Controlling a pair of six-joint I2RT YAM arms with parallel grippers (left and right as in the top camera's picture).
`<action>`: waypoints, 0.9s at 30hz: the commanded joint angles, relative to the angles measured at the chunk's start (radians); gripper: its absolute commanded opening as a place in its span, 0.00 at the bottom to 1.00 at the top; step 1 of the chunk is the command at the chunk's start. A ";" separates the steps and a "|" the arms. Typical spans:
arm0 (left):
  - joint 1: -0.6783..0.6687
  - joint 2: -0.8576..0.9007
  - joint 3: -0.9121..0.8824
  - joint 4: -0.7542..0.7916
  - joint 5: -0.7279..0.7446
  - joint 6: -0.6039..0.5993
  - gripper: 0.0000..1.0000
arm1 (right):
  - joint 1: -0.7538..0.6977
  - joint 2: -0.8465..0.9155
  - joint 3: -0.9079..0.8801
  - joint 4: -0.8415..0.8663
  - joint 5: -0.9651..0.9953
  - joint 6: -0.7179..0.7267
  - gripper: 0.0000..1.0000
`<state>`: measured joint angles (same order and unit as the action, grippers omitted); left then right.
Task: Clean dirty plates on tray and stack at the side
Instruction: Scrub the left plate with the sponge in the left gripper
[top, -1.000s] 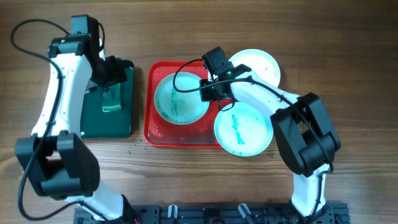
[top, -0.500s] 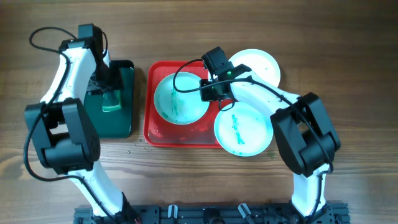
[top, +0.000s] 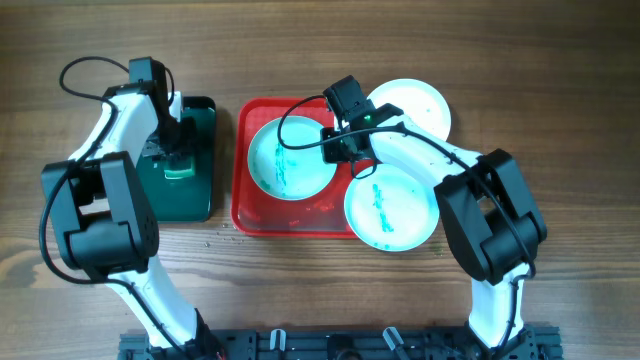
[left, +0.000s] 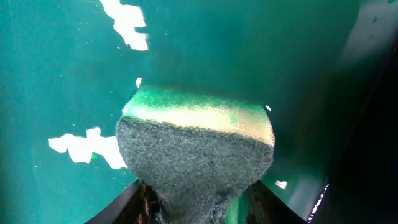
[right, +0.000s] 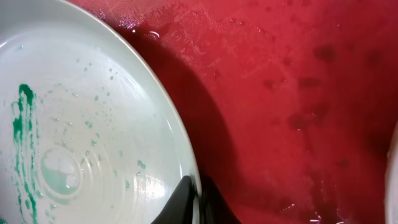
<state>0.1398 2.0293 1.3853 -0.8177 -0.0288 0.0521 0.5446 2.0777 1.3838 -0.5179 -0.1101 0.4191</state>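
Observation:
A pale aqua plate (top: 290, 158) with green streaks lies on the red tray (top: 245, 205). My right gripper (top: 338, 145) is shut on its right rim; the wrist view shows both fingers (right: 198, 198) pinching the plate's edge (right: 93, 124) over the red tray floor (right: 292, 93). A second aqua plate (top: 392, 208) with a green smear sits at the tray's right edge. A white plate (top: 418, 105) lies behind it. My left gripper (top: 176, 152) is closing on a green sponge (left: 196, 146) over the dark green tray (top: 195, 195).
The dark green tray (left: 56, 56) fills the left wrist view, with wet patches on it. Wet smears lie on the red tray floor in front of the held plate. Small crumbs lie on the wooden table (top: 215, 240) by the red tray's front left corner.
My left arm has come down onto the sponge. The right arm and the plates have not moved.

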 joint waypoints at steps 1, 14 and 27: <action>0.003 0.013 -0.031 0.003 0.016 0.023 0.19 | 0.006 0.044 0.008 -0.013 0.032 0.000 0.07; 0.002 -0.261 0.060 -0.120 0.235 -0.030 0.04 | 0.002 0.044 0.008 -0.011 -0.011 -0.002 0.04; -0.338 -0.219 -0.162 0.153 0.267 -0.335 0.04 | -0.034 0.044 0.008 -0.037 -0.128 -0.052 0.04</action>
<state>-0.1337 1.7725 1.2846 -0.7010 0.3641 -0.1360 0.5213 2.0827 1.3857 -0.5373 -0.2264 0.3882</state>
